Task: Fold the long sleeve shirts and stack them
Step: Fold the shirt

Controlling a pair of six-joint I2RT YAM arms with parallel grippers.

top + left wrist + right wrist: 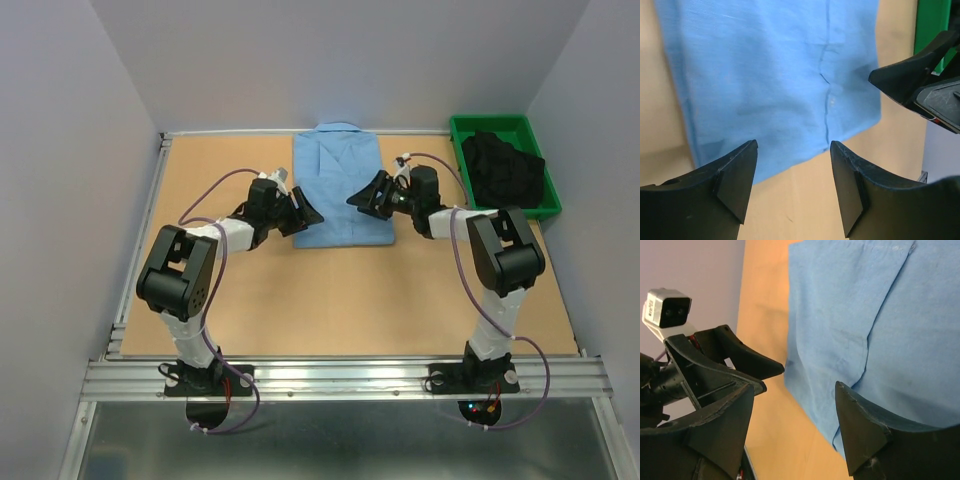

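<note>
A light blue long sleeve shirt (338, 180) lies folded into a rectangle at the back middle of the table, collar at the far end. It fills the upper part of the left wrist view (770, 75) and the right wrist view (875, 325). My left gripper (305, 213) is open and empty, just above the shirt's near left edge (794, 150). My right gripper (362, 198) is open and empty over the shirt's near right part (795, 390). The two grippers face each other across the shirt's near end.
A green bin (462, 135) at the back right holds a pile of dark clothes (508, 168). The wooden table (340, 300) is bounded by white walls at the left, back and right. The right gripper's fingers (910, 75) show in the left wrist view.
</note>
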